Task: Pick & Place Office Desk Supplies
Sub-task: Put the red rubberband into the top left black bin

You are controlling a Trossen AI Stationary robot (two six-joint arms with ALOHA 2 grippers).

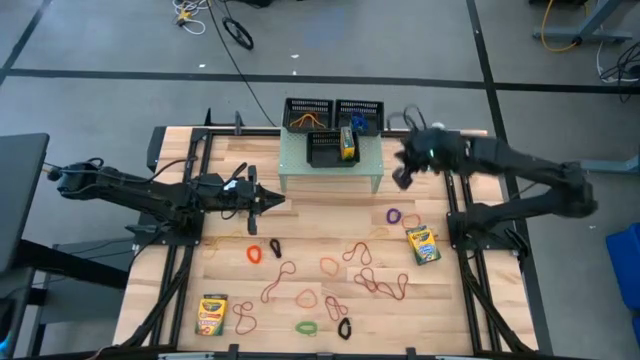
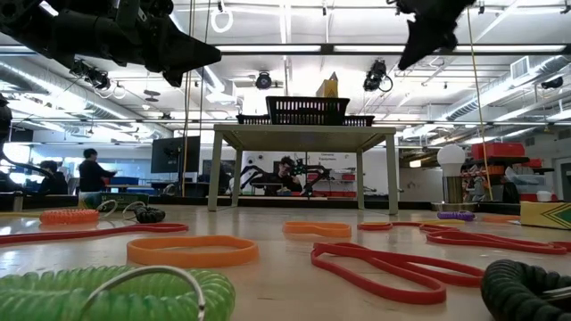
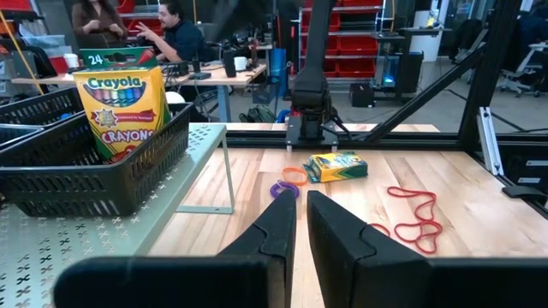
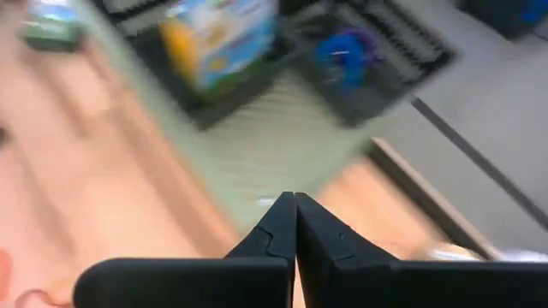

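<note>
One crayon box point(image 1: 347, 145) stands upright in a black mesh tray point(image 1: 325, 152) on the pale green riser point(image 1: 330, 176). Two more lie flat on the table, at the right point(image 1: 422, 243) and the near left point(image 1: 211, 313). Several coloured rubber bands point(image 1: 330, 265) lie scattered on the near half of the table. My right gripper point(image 1: 400, 180) hangs shut and empty in the air by the riser's right end, slanting down point(image 4: 295, 198). My left gripper point(image 1: 272, 200) hovers level left of the riser, with only a narrow gap between its fingers point(image 3: 300, 227) and nothing in it.
Two more mesh trays stand at the riser's far edge, one with orange bands point(image 1: 306, 118) and one with blue bands point(image 1: 360, 120). Purple and orange bands point(image 3: 287, 184) lie near the right-hand crayon box point(image 3: 336, 167). People sit at desks beyond the table.
</note>
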